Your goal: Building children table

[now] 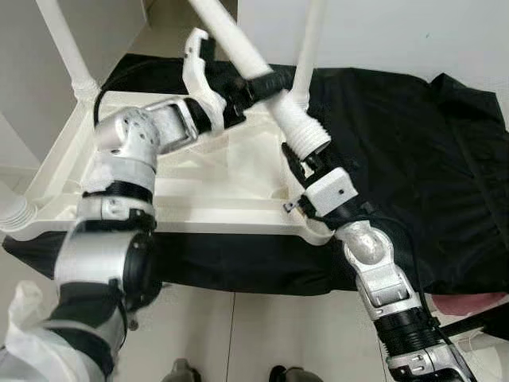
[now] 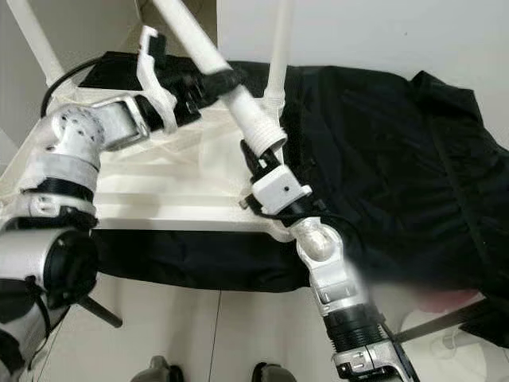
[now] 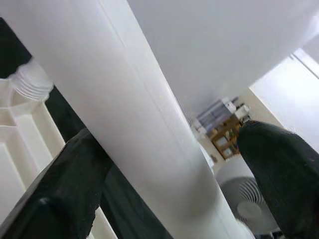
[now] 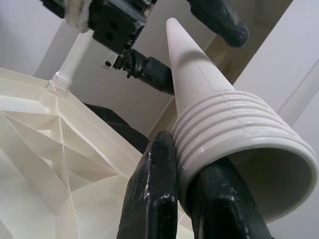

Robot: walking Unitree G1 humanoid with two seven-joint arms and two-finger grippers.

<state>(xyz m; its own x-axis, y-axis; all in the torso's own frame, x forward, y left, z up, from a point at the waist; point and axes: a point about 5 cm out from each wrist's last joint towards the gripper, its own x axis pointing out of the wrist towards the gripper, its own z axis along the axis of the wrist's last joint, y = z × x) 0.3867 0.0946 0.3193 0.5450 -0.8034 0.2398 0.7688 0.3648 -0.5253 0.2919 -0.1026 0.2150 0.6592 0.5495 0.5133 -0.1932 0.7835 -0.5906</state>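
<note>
While the upturned white tabletop (image 1: 231, 187) lies on a black cloth (image 1: 413, 143) spread over a table (image 1: 262, 334), a loose white leg (image 1: 246, 60) slants above it, held by the right hand only. The left hand (image 1: 253, 86) is open around the leg's smooth middle, its black fingers (image 3: 60, 199) on either side. The right hand (image 1: 306, 163) grips the ribbed threaded end (image 4: 234, 129), just above the near corner. Two other legs (image 1: 67, 44) stand upright in the far corners.
</note>
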